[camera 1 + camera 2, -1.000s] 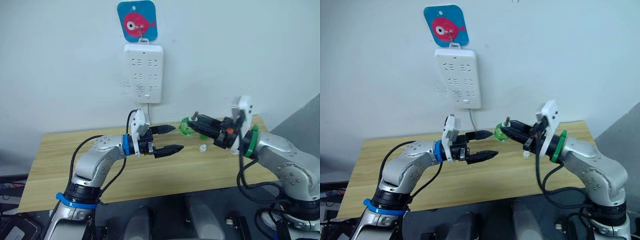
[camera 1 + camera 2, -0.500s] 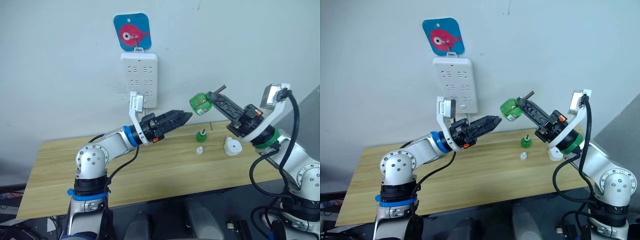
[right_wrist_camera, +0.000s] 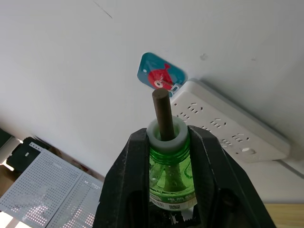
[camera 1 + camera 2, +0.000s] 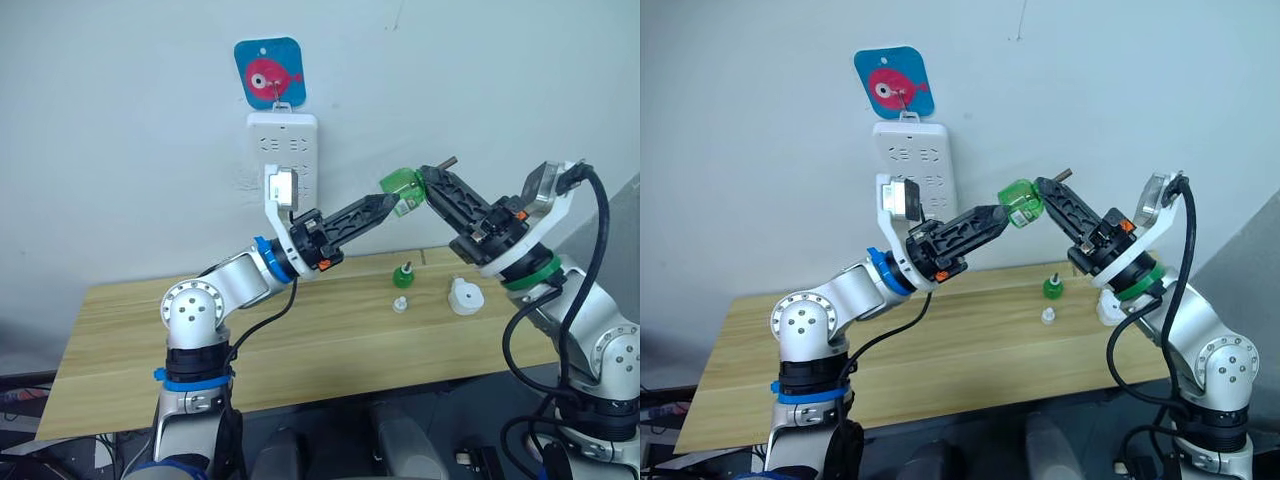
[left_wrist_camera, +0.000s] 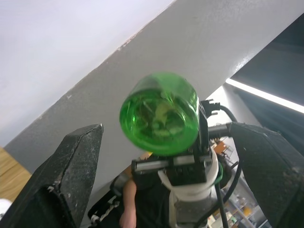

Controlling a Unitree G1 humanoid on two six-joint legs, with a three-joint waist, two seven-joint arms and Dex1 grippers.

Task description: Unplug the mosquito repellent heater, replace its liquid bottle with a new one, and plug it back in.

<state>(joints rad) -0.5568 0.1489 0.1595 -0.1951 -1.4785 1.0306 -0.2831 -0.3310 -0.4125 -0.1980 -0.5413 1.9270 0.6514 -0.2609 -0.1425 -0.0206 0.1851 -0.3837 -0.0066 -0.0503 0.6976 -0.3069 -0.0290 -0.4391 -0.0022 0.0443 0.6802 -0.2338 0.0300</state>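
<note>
While right gripper (image 4: 425, 190) clamps new bottle (image 4: 400, 188), label unreadable.

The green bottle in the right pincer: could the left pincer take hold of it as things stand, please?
Probably yes: the left pincer is open, right at the free base of the green bottle, while the right pincer clamps its neck end.

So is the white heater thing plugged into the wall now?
No, it is unplugged. The heater sits on the table, and the power strip on the wall has nothing plugged into it.
</note>
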